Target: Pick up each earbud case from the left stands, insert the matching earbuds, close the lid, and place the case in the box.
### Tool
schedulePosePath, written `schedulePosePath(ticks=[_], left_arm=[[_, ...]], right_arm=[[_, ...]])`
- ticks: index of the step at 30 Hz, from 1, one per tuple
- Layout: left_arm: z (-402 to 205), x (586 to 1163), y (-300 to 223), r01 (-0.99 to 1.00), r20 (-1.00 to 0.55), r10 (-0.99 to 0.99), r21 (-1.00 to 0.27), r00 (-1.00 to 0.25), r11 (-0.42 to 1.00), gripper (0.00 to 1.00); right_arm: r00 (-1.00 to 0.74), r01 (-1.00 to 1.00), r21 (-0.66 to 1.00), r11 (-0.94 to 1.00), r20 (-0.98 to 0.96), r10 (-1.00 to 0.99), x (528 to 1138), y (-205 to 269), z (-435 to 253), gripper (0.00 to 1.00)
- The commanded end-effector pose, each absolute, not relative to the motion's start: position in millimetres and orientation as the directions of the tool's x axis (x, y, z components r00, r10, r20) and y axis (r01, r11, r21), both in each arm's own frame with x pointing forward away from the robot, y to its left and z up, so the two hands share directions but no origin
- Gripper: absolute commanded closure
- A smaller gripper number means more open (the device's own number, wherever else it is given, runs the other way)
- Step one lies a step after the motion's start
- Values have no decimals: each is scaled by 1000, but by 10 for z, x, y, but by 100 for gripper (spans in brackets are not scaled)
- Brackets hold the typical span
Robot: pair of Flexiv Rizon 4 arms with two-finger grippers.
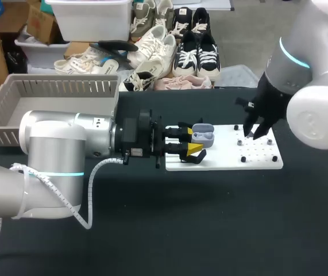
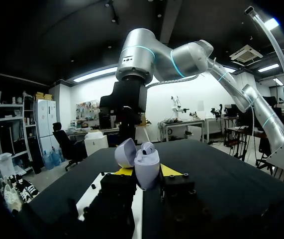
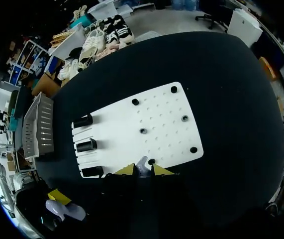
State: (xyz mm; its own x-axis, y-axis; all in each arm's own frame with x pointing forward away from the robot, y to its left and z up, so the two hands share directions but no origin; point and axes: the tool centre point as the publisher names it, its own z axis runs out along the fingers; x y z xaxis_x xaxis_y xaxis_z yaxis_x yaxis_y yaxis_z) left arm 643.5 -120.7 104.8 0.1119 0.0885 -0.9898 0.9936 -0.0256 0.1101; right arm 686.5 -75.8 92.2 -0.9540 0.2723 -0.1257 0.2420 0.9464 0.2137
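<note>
While the left claw (image 1: 191,141) pinches the open earbud case (image 1: 203,136), the right claw (image 3: 142,170) pinches an earbud (image 3: 142,163) over the board (image 1: 261,162), well right of the case.

- Left arm (image 1: 66,138): comes in from the left, forearm and wrist lying level, pointing toward the middle.
- Left jaws: clamped from two sides on an open earbud case (image 2: 146,167).
- Right arm (image 1: 301,86): comes in from the right, wrist pointing down.
- Right jaws: tips close together, pinching a small earbud (image 3: 142,164).
</note>
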Motion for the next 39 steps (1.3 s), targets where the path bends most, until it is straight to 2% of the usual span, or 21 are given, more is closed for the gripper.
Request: schedulePosePath(ticks=[1, 8, 27, 39], left_arm=[[1042, 6436, -1206, 994, -990, 86, 111, 113, -25, 100], [1042, 6436, -1206, 994, -990, 86, 111, 113, -25, 100], [1042, 6436, -1206, 994, -990, 86, 111, 113, -25, 100], [1042, 6436, -1206, 994, -990, 86, 111, 113, -25, 100]], right_arm=[[-969, 214, 154, 965, -94, 230, 6742, -700, 1278, 100], [-988, 142, 114, 983, -47, 148, 6524, -623, 1511, 100], [-988, 142, 112, 983, -49, 148, 6510, -626, 1525, 100], [-979, -15, 135, 991, -204, 13, 6199, -277, 2013, 100]])
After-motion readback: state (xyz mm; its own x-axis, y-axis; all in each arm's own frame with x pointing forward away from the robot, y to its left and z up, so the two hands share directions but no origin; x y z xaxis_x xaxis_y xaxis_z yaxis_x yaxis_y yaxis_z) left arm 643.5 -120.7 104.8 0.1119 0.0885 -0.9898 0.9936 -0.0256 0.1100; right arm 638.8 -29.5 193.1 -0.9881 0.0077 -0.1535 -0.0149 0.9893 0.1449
